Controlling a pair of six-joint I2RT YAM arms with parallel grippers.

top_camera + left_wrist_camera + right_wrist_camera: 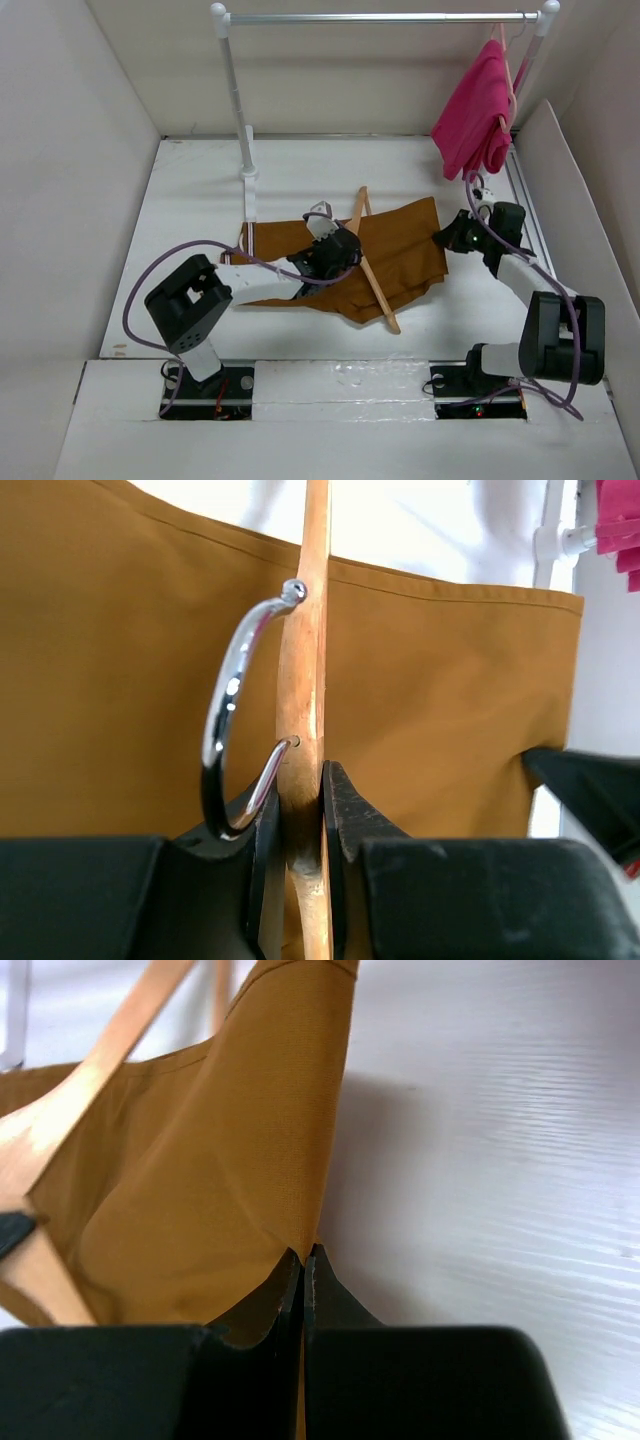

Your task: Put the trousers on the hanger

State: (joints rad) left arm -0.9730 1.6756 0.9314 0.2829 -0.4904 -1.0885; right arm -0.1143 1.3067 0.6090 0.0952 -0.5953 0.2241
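Observation:
The rust-brown trousers (400,250) lie spread on the white table, threaded through the light tan wooden hanger (375,285), whose bar runs diagonally across them. My left gripper (335,250) is shut on the hanger (302,690) at its middle, beside the metal hook (232,710). My right gripper (450,236) is shut on the right edge of the trousers (200,1180), with the cloth pinched between the fingertips. A hanger arm (90,1080) shows at the left of the right wrist view.
A white-and-silver clothes rail (380,17) stands at the back, its left post (240,110) and foot near the trousers' left end. A bright pink garment (478,110) hangs at the rail's right end. White walls enclose the table.

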